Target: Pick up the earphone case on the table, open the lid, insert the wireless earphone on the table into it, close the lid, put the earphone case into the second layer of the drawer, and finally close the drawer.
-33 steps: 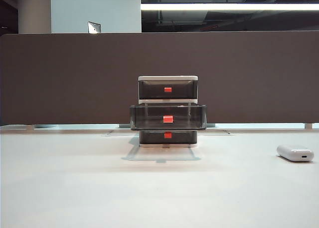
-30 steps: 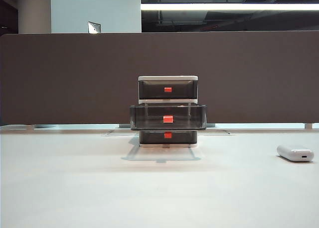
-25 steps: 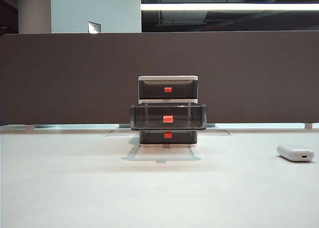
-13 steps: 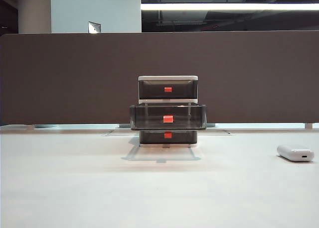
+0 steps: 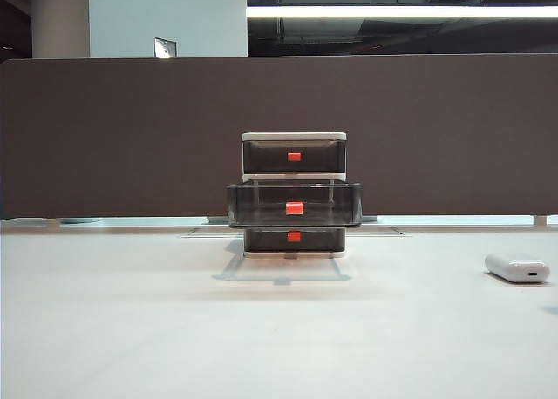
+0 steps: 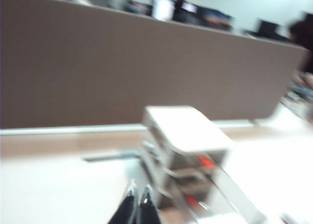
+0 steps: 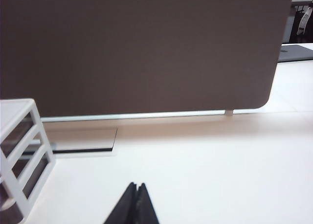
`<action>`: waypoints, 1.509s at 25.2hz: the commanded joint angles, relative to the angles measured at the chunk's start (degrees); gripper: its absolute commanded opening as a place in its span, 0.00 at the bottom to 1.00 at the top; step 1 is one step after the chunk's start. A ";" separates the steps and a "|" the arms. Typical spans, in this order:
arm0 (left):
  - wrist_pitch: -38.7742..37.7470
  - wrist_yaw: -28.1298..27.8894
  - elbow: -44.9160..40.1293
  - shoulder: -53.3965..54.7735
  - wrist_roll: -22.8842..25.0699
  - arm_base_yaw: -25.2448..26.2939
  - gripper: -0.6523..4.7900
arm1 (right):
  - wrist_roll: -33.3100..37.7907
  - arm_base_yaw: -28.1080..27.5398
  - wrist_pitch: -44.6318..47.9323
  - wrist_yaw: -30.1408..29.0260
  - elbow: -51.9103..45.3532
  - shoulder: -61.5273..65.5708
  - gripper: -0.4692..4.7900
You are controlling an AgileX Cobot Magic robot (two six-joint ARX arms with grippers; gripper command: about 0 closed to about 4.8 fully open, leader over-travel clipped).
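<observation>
A white earphone case [image 5: 517,267] lies untouched on the table [image 5: 174,329], lid down, well to the right of the three-tier drawer [image 5: 294,196], whose second layer [image 5: 294,204] already stands pulled out and looks empty. No wireless earphone can be made out in any view. The left gripper [image 6: 137,200], fingers pressed together and holding nothing, hangs above the table near the drawer; the right gripper [image 7: 135,197], likewise pinched closed and empty, sits over bare tabletop beside the unit's side. Neither arm shows in the exterior view. By the look of things the job has barely begun: picking up, opening, loading, closing, stowing and shutting the drawer all remain.
</observation>
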 commanded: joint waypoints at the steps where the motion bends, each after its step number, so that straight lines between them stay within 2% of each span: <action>1: -2.40 0.17 3.08 5.49 4.74 -7.23 0.11 | 0.20 0.07 0.83 -1.33 1.84 2.38 0.09; 4: -7.17 0.20 7.17 11.74 9.07 -14.47 0.11 | 0.20 0.13 -1.49 -2.97 3.34 4.87 0.09; 10: -14.78 0.20 12.90 19.19 11.13 -22.82 0.11 | 0.15 0.11 -10.99 -8.96 7.21 10.01 0.09; 13: -14.40 0.20 13.11 20.44 9.81 -23.76 0.11 | 0.04 0.11 -19.02 -11.47 10.71 14.60 0.09; 17: -14.34 0.20 13.11 20.65 8.92 -23.76 0.11 | -0.07 0.11 -35.21 -11.91 21.07 25.92 0.09; 22: -14.25 0.20 13.11 20.65 8.92 -23.76 0.11 | -0.13 0.13 -43.67 -16.76 28.72 34.84 0.10; 25: -14.25 0.20 13.09 20.65 8.61 -23.76 0.11 | -0.17 0.13 -46.53 -19.43 32.57 40.00 0.28; 32: -14.23 0.20 13.11 20.65 7.43 -23.76 0.11 | -0.26 0.17 -48.30 -19.47 37.20 47.56 0.73; 34: -14.23 0.20 13.09 20.65 7.43 -23.78 0.11 | -0.26 0.20 -48.15 -19.47 37.53 48.76 0.79; 38: -14.21 0.20 13.09 20.65 7.43 -23.78 0.11 | -0.24 1.68 -48.48 -18.80 37.51 51.10 0.79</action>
